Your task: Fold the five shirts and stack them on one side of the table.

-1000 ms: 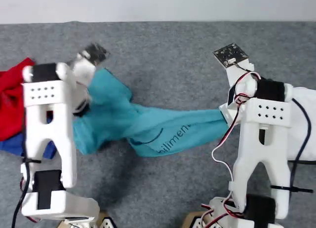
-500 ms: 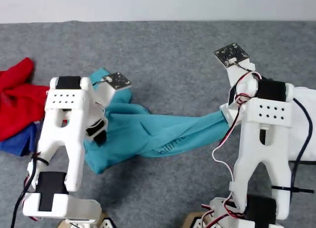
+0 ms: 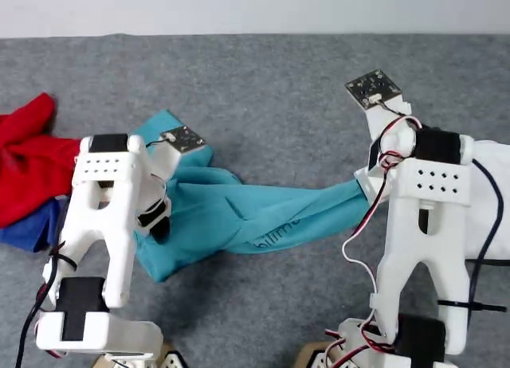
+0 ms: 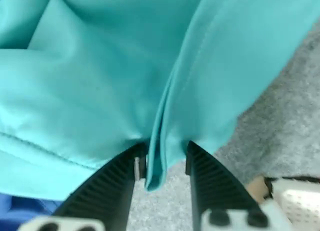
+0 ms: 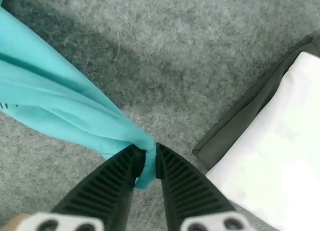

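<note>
My left claw [image 4: 162, 158] is partly open around a fold of the teal shirt [image 3: 255, 213]; my right claw [image 5: 150, 155] pinches its far end — the shirt spans between them over the grey table [image 3: 279, 89].

Perhaps a lab; grey felt table [image 3: 279, 81]

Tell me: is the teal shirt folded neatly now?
No. The teal shirt is bunched and twisted, stretched between the left pincer and right pincer.
</note>
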Robot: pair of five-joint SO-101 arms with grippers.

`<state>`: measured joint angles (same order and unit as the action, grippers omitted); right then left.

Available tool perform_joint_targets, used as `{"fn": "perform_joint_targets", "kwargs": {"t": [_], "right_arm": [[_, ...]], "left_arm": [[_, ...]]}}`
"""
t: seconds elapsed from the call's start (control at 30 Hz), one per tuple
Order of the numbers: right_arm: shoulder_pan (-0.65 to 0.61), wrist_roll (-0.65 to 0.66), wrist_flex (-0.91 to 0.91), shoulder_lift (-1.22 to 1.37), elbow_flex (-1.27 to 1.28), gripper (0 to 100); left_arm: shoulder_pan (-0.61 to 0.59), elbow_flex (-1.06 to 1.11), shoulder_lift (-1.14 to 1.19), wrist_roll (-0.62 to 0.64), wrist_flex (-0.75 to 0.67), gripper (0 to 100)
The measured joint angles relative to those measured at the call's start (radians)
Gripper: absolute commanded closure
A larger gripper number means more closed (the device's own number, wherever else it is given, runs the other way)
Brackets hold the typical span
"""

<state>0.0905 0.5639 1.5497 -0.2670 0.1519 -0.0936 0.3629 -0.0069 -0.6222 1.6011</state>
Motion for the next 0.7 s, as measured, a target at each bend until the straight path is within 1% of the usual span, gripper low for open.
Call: {"fn": "perform_joint_targets", "kwargs": {"t": [0.17, 0.3, 0.43, 0.57, 0.63, 0.7], "right_arm": [[0.002, 0.000, 0.000, 0.000, 0.021, 98.8], [0.002, 0.000, 0.000, 0.000, 0.021, 98.8], [0.002, 0.000, 0.000, 0.000, 0.021, 98.8], [0.002, 0.000, 0.000, 0.000, 0.021, 98.8], [0.002, 0.000, 0.000, 0.000, 0.021, 98.8], [0.002, 0.000, 0.000, 0.000, 0.021, 98.8]], "left_arm": [[0.000, 0.060, 0.000, 0.000, -0.038, 88], [0.000, 0.091, 0.000, 0.000, -0.049, 99], [0.002, 0.089, -0.002, 0.000, -0.048, 100], [0.002, 0.014, -0.002, 0.002, 0.031, 100], [0.002, -0.061, -0.002, 0.009, 0.091, 100], [-0.002, -0.144, -0.015, 0.026, 0.115, 100]]}}
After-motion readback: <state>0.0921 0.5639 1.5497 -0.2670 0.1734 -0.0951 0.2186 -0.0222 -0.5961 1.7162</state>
